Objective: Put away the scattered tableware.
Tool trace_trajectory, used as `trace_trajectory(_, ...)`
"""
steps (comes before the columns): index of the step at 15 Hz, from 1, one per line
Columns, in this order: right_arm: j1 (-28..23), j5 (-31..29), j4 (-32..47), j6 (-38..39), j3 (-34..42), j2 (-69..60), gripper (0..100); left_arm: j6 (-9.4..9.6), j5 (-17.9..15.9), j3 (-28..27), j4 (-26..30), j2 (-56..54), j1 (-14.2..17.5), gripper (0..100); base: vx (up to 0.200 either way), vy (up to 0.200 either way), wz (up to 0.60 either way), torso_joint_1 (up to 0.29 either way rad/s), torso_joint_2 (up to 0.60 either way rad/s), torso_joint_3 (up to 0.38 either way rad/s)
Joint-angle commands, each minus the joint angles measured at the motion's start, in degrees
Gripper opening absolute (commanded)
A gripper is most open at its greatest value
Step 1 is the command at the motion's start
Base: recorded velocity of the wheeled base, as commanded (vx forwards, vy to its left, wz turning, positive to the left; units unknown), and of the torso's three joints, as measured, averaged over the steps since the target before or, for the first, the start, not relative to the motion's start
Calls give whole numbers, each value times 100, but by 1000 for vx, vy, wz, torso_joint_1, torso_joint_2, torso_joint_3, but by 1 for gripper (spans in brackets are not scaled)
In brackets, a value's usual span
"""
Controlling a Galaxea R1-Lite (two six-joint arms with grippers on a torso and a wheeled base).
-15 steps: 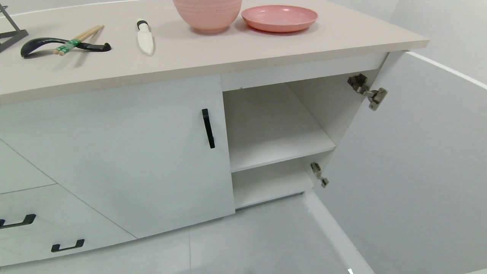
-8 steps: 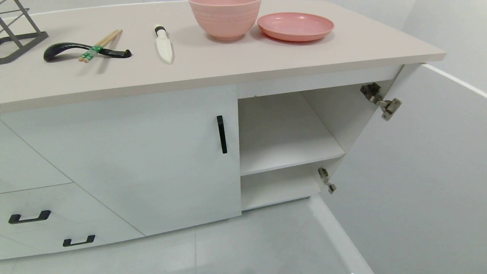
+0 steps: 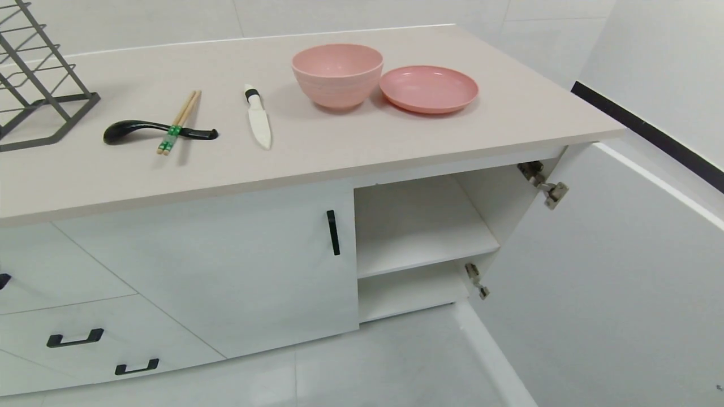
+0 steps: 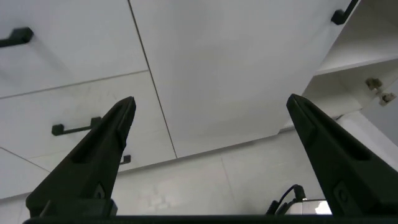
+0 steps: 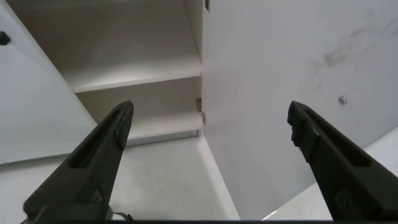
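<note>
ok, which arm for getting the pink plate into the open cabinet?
Right, likely. The right claw, open, faces the open cabinet shelf; the pink plate lies on the countertop above it. The left claw faces the closed door and drawers.

No text, number or sign can be read in any of the views. The chopsticks [image 3: 179,121], in the left part of the frame on the worktop [image 3: 396,141], carry a green band [image 3: 168,135]; if something is printed on it, it is too small to tell.
</note>
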Motion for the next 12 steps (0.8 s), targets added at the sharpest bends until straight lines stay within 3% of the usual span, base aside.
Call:
trace_trajectory(1, 1, 3, 1, -1, 0, 9, 100, -14, 3, 1, 1, 7, -2, 100, 0, 0, 0, 183, -466, -286)
trace_trajectory(12, 1, 3, 1, -1, 0, 9, 100, -128, 126, 1, 10, 7, -2, 100, 0, 0, 0, 211, -490, -284)
